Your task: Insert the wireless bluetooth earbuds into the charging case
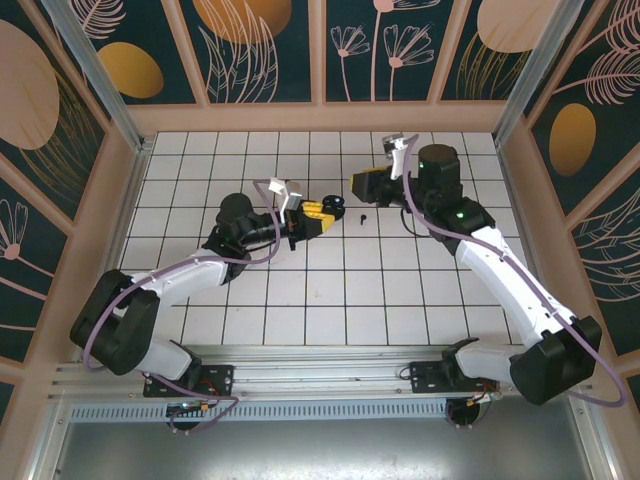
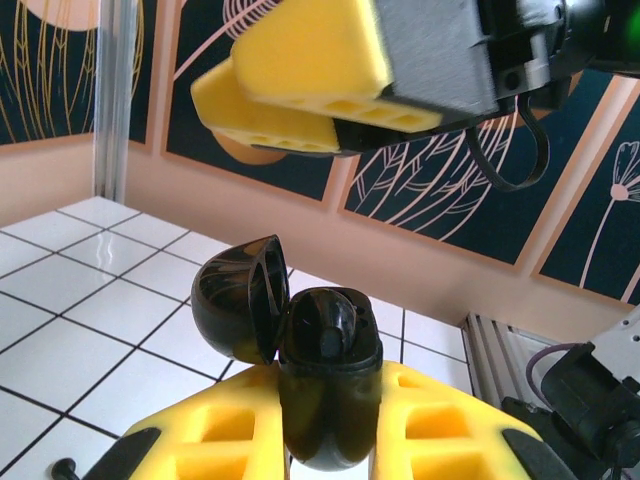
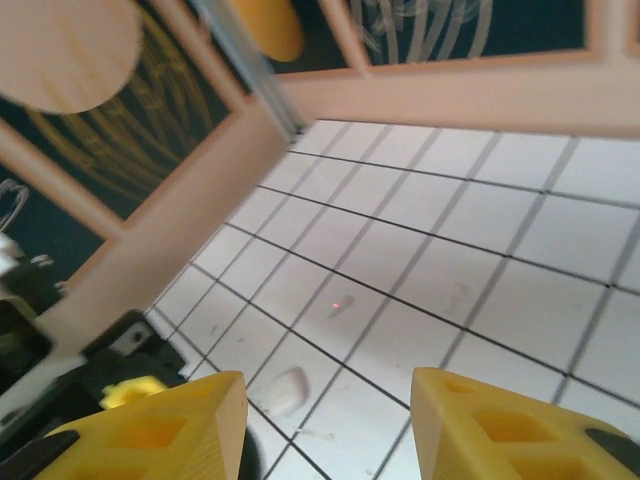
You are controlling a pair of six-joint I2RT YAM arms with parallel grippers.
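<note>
White tiles cover the table (image 1: 330, 300), which is enclosed by dark walls (image 1: 260, 50) painted with plants. A round black case (image 2: 325, 385) is clamped upright by the left gripper (image 1: 322, 210), with the yellow fingers pressed against both sides of its body. The lid (image 2: 235, 310) is hinged back to one side and the cavity is exposed. Whether a bud is already seated inside cannot be told. One small black earbud (image 1: 362, 216) is noted lying on a tile just right of the case, apart from both grippers. The right gripper (image 3: 330, 420) is held near and above the case, fingers spread, with nothing between them. The earbud is judged to be light, rigid and glossy, and so apt to slip or flick away under a hard squeeze. It is best taken across its broader body with a gentle pinch, fingertips kept low to the tile, so that it can be lowered squarely into its socket.
</note>
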